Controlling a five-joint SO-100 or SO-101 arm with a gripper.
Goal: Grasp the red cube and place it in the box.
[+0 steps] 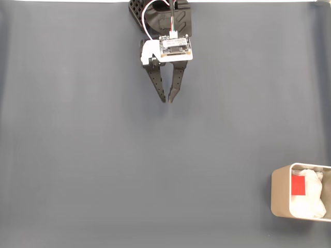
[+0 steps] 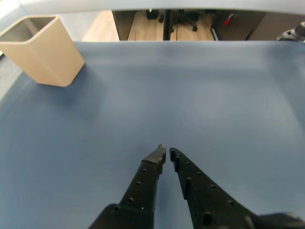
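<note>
One cube (image 1: 298, 186), red, lying inside the box (image 1: 280, 195) on white padding (image 1: 310, 202), at the lower right corner of the fixed view. Judged done, then, as to placing: cube within the walls, nothing red left on the mat (image 1: 103, 155). Left over, at most, a parking of the arm, and perhaps not even that.

Gripper (image 1: 168, 99) near the top centre of the fixed view, well apart from the box, pointing down the picture toward the open mat. Fingers drawn nearly together, tips separated by a thin gap, holding nothing. Same reading from the wrist view: gripper (image 2: 166, 153) with two black fingers converging to a narrow slit, bare blue mat beneath them, nothing pinched.

Differences between the views. From above: box interior visible, so cube and padding both plainly seen; box cut off by the right edge of the picture. Also visible there: the white mount and small circuit board (image 1: 175, 47) on the wrist, with wires running up to the arm.

From the wrist: box (image 2: 45, 52) seen at the upper left, side-on, tan wall and rounded corner clear, inside mostly hidden; no telling from here whether anything lies within. Beyond the far edge of the mat, a wooden floor (image 2: 143, 26) and dark furniture legs, absent from the view above.
</note>
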